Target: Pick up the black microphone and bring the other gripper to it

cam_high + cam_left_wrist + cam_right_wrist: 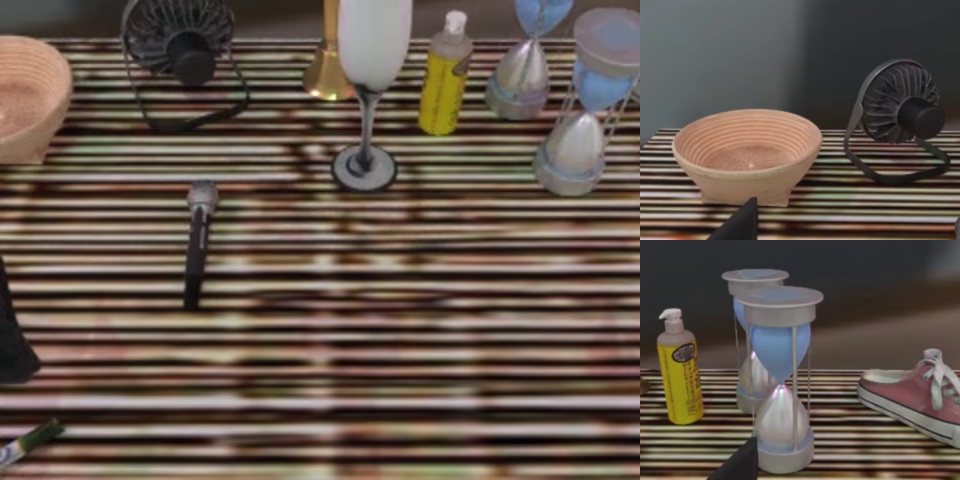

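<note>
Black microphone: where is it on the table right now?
Top view: the black microphone lies flat on the striped table, left of centre, mesh head toward the black fan, with the wine glass to its right. Neither gripper is touching it.

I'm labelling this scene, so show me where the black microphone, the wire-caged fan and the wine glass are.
black microphone (196,258), top view, on the black handle.
wire-caged fan (921,117), left wrist view, on the round centre hub.
wine glass (368,112), top view, on the stem.
</note>
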Robot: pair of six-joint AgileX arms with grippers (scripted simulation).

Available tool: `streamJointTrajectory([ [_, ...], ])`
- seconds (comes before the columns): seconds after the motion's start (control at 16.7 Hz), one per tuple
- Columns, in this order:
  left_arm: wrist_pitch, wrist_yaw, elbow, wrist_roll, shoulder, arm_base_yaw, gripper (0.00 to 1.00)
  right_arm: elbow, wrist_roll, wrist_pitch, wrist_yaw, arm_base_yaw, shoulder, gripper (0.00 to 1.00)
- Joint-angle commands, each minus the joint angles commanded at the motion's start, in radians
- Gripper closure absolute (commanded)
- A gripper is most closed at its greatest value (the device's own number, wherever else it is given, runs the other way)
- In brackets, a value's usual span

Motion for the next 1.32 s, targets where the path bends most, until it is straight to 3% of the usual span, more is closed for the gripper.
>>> streamJointTrajectory([
  [0.24,-0.019,0.002,0.031,-0.006,0.031,-0.007,0.00,0.000,0.000,0.000,0.000,0.000,0.000,0.00],
  [0.54,-0.170,0.009,0.273,-0.054,0.294,-0.054,0.00,0.000,0.000,0.000,0.000,0.000,0.000,0.00],
  [1.32,-0.819,0.037,1.212,-0.232,1.628,-0.247,0.00,0.000,0.000,0.000,0.000,0.000,0.000,0.00],
])
